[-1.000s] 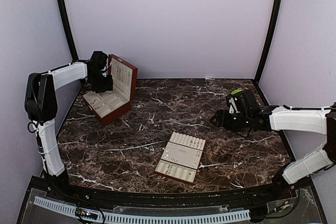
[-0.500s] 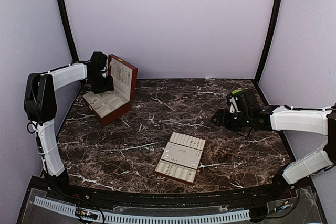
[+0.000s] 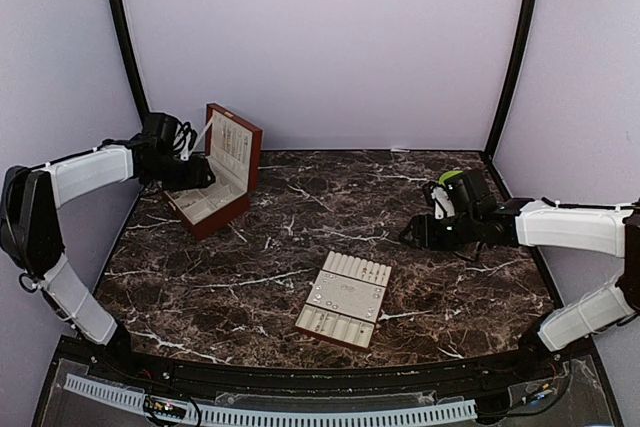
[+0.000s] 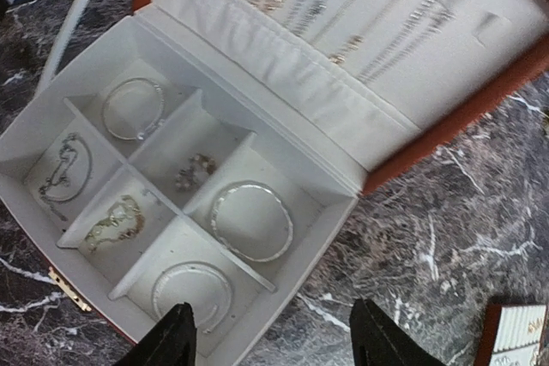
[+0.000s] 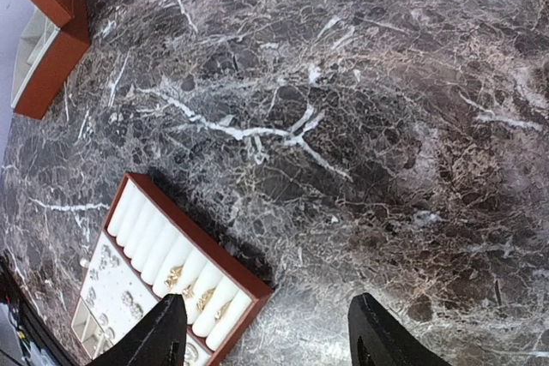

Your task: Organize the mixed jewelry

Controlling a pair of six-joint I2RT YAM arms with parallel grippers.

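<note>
The red-brown wooden box (image 3: 222, 209) stands open at the back left, its lid (image 4: 360, 32) hung with thin chains. Its cream compartments hold the mixed jewelry: a silvery bangle (image 4: 251, 220), a second bangle (image 4: 133, 109), a small chain (image 4: 64, 165) and a gold piece (image 4: 116, 222). My left gripper (image 4: 274, 342) hovers open over the box's front corner, holding nothing; from above, this gripper (image 3: 196, 178) is at the box's left side. The cream insert tray (image 3: 345, 299) lies mid-table with gold rings (image 5: 193, 285) in its rolls. My right gripper (image 5: 266, 345) is open and empty, right of the tray.
Dark marble table (image 3: 300, 197) with purple walls around it. Black frame posts (image 3: 512, 47) rise at the back corners. The tray's red-brown rim (image 5: 202, 242) is just left of my right fingers. Both arm bases sit at the near edge.
My left arm has shifted a little over the box and its jaws have widened. The right gripper has barely shifted.
</note>
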